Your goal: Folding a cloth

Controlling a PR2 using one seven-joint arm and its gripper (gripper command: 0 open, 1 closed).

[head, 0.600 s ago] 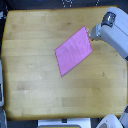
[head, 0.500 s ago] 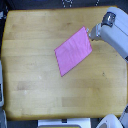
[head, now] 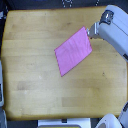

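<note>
I count one cloth (head: 74, 51), lying flat on the wooden worktop (head: 35, 90), and two arms. One arm's jaws (head: 89, 33) sit at its upper corner on the exterior view's right; I cannot tell whether they grip it.

You see two arms, and the shell of the one at the cloth is pale grey-white with smooth, rounded edges. The pincer (head: 90, 34) is small and grey, too blurred for you to tell its fingers apart or how its jaws stand. Directly behind the pincer the wrist section widens into a boxy light casing. Above that, just behind the pincer, sits a rounded joint housing with a dark circular patch on its face and a dark band beside it. Farther back from the pincer the forearm is a broad, plain, light-coloured block with no markings, cables or screws that you can make out.
</note>
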